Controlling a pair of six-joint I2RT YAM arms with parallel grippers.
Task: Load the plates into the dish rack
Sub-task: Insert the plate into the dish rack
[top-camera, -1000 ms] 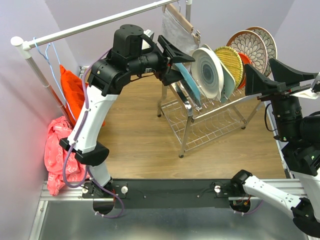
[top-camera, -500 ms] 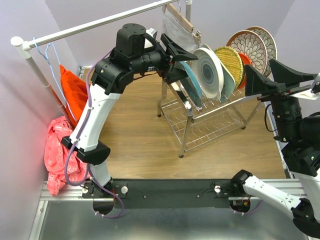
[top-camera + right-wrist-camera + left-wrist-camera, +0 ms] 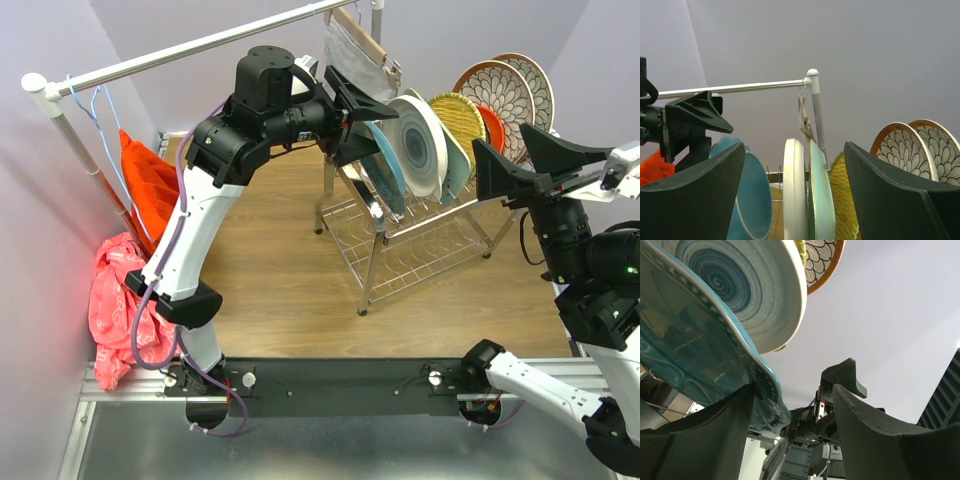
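Several plates stand on edge in the upper tier of the metal dish rack [image 3: 400, 250]. From the left they are a teal scalloped plate [image 3: 385, 165], a white-grey swirl plate [image 3: 415, 145], a pale green one [image 3: 455, 165], a yellow woven one [image 3: 462, 122], an orange one [image 3: 490, 122] and two brown-rimmed floral plates [image 3: 497, 95]. My left gripper [image 3: 372, 130] is open and straddles the teal plate's rim [image 3: 767, 400], which lies against one finger. My right gripper [image 3: 503, 148] hangs open to the right of the rack, holding nothing and facing the plates' edges [image 3: 795, 190].
A white clothes rail [image 3: 200, 45] crosses the back, with a grey cloth on a wooden hanger [image 3: 355, 55] just behind the rack. Orange cloth [image 3: 145, 180] and pink cloth [image 3: 115, 300] lie at the left wall. The wooden tabletop [image 3: 280, 280] spreads in front of the rack.
My left gripper has edged right and slightly up along the teal plate's rim. My right gripper has shifted left toward the rack. Both have stayed open.
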